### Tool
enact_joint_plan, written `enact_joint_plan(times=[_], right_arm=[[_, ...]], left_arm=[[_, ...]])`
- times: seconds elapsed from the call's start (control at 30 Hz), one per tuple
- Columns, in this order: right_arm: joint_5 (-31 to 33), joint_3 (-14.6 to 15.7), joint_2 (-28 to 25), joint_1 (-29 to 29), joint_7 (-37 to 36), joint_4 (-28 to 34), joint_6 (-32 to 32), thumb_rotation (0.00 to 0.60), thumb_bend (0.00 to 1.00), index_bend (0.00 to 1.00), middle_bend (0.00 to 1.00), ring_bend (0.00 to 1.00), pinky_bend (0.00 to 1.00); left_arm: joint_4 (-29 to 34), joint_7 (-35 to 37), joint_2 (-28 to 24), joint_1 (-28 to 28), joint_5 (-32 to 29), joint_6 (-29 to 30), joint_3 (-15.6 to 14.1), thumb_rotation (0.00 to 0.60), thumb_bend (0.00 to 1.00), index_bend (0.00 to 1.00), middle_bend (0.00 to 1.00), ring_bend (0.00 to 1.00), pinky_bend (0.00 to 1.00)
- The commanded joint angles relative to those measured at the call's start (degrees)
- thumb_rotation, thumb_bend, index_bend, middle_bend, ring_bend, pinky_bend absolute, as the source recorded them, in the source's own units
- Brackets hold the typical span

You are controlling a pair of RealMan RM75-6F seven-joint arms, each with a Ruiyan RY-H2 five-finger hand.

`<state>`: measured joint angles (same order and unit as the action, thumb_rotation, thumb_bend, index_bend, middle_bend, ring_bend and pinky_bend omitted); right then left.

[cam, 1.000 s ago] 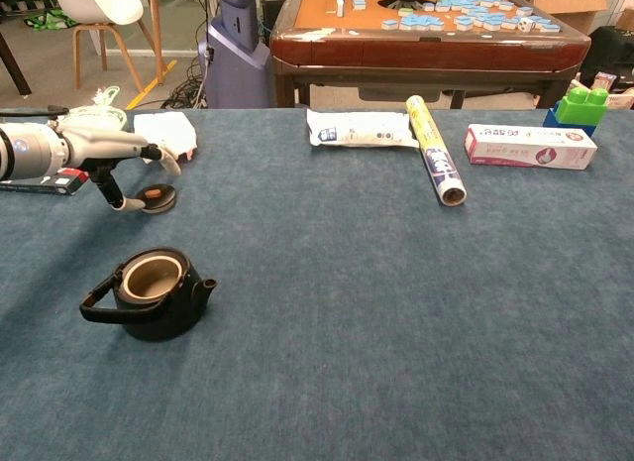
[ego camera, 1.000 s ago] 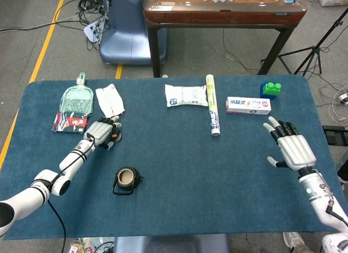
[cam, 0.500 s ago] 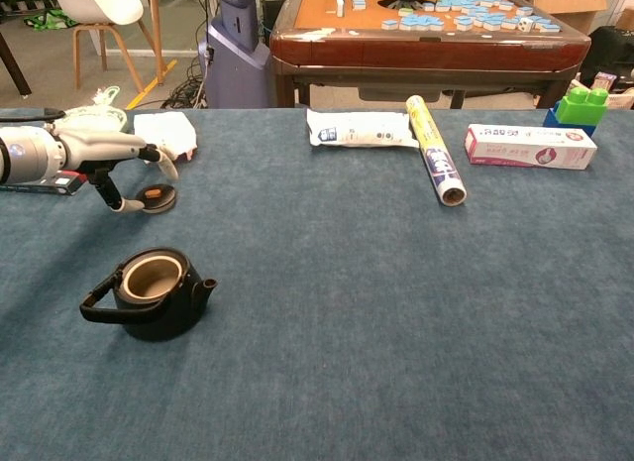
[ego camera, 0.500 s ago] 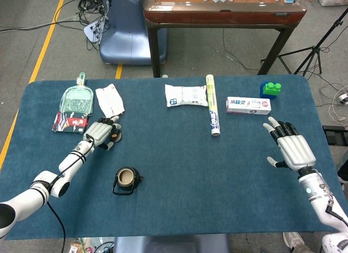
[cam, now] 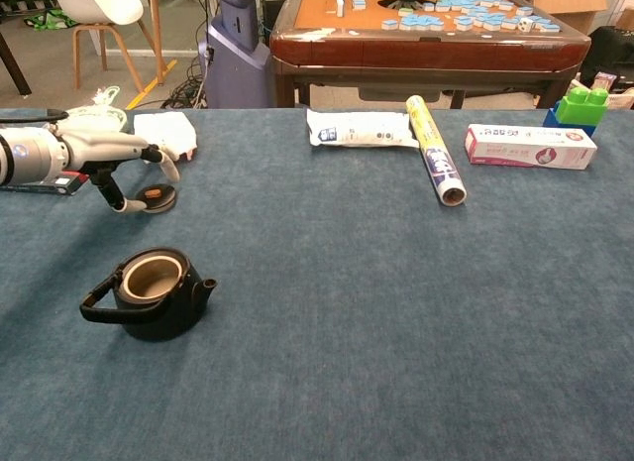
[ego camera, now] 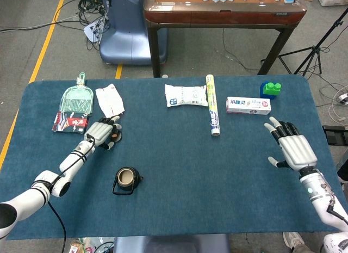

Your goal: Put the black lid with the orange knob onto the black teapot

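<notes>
The black teapot (ego camera: 126, 180) (cam: 151, 292) stands open-topped on the blue table, its handle toward the near left. The black lid with the orange knob (ego camera: 116, 136) (cam: 158, 196) lies flat on the cloth further back and to the left. My left hand (ego camera: 100, 134) (cam: 111, 156) hovers over the lid's left side with its fingers spread and arched, one fingertip down beside the lid; nothing is held. My right hand (ego camera: 292, 146) is open with fingers spread above the table's right edge, far from both objects and outside the chest view.
A white packet (ego camera: 110, 99), a green dustpan (ego camera: 76, 98) and a red card (ego camera: 70, 122) lie behind the left hand. A white pouch (ego camera: 186, 95), a rolled tube (ego camera: 211, 105), a toothpaste box (ego camera: 248, 105) and a green-blue block (ego camera: 270, 89) sit along the back.
My left hand has barely shifted, staying poised over the lid. The right hand, lid and teapot have not moved.
</notes>
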<state>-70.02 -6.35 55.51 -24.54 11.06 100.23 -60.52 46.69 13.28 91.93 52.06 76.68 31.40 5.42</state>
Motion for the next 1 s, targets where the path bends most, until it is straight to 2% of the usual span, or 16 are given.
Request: enact_joint_plan(times=[0.03,1.0], right_arm=[[0.03,0.01,-0.01,0.0,-0.12,-0.11,0.05,0.6,0.25,0.01,0.0,0.0,0.0],[0.52,0.02,0.33,-0.34,0.2,-0.31,0.4,0.6,0.25,0.01,0.0,0.0,0.0]], left_arm=[[-0.39,0.31,0.2,0.04,0.0,-0.35,-0.06,0.6,0.36,0.22,0.0,0.0,0.0],[-3.2,3.83,1.54,-0.09,1.87,-0.22,-0.88,0.6,0.36,0.22,0.0,0.0,0.0]])
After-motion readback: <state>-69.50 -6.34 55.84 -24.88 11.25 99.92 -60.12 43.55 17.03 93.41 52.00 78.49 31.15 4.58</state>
